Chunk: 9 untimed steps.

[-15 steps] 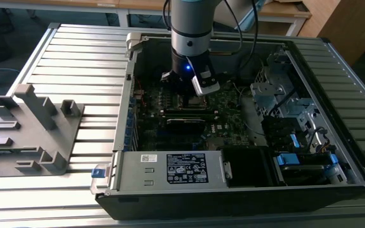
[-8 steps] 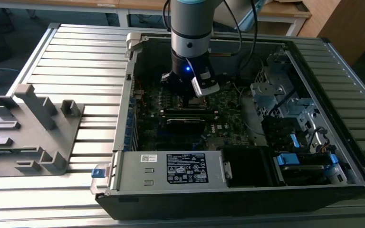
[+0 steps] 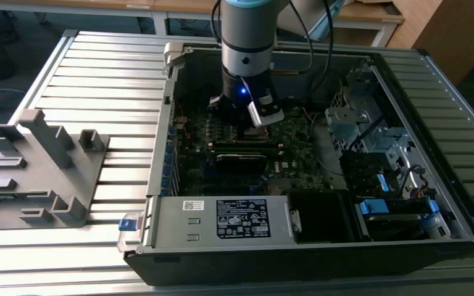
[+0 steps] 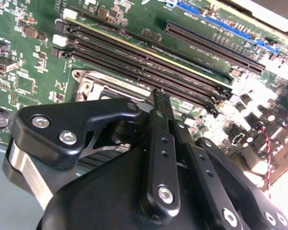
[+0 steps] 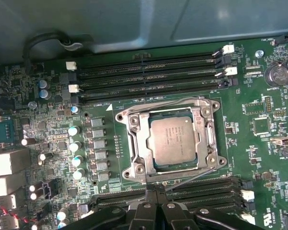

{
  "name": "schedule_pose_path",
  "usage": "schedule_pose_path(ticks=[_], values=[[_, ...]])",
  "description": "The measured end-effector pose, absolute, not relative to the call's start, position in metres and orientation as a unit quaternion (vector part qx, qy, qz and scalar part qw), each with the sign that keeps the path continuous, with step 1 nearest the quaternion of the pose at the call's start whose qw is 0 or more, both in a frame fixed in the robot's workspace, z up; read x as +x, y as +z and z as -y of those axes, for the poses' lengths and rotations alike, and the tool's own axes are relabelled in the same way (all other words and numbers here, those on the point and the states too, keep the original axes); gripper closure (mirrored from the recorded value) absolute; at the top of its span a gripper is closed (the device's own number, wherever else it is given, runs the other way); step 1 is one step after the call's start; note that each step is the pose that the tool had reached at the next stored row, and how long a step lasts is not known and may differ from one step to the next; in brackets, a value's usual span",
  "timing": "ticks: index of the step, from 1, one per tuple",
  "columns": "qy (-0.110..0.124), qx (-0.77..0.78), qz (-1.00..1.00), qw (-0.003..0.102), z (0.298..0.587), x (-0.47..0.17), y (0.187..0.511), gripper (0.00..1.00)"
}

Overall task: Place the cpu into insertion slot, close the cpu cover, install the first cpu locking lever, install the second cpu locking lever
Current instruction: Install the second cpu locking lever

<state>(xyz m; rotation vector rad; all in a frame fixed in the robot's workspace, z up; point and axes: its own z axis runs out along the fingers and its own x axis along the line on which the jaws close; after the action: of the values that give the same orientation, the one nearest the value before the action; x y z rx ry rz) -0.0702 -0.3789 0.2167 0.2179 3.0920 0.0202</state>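
A: What does the exterior view show?
B: The arm's gripper (image 3: 249, 120) hangs low over the motherboard (image 3: 295, 145) inside the open computer case (image 3: 303, 246) on the slatted desk (image 3: 97, 80).

A: And both wrist views?
B: The gripper's fingers (image 4: 159, 103) are pressed together, holding nothing. The cpu (image 5: 174, 139) sits in the insertion slot (image 5: 134, 143), the cpu cover (image 5: 209, 139) closed around it, at twelve o'clock from the fingertips.

Open computer case (image 3: 434, 243), access from above. Gripper (image 5: 156, 191) hangs low over motherboard (image 5: 33, 96), just beside the cpu cover (image 5: 209, 139), closed over the cpu (image 5: 173, 140). Memory slots (image 5: 149, 76) flank the socket on two sides; capacitors (image 5: 77, 146) stand on a third. Drive cage (image 3: 360, 117) and black shroud (image 3: 323, 216) crowd the exterior view's right.
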Motion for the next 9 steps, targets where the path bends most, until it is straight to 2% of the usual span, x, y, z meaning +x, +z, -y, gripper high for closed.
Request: schedule_pose_path(ticks=[9], values=[[0.006,0.07,-0.997,0.021,0.3789,-0.0749,0.2129,0.9]])
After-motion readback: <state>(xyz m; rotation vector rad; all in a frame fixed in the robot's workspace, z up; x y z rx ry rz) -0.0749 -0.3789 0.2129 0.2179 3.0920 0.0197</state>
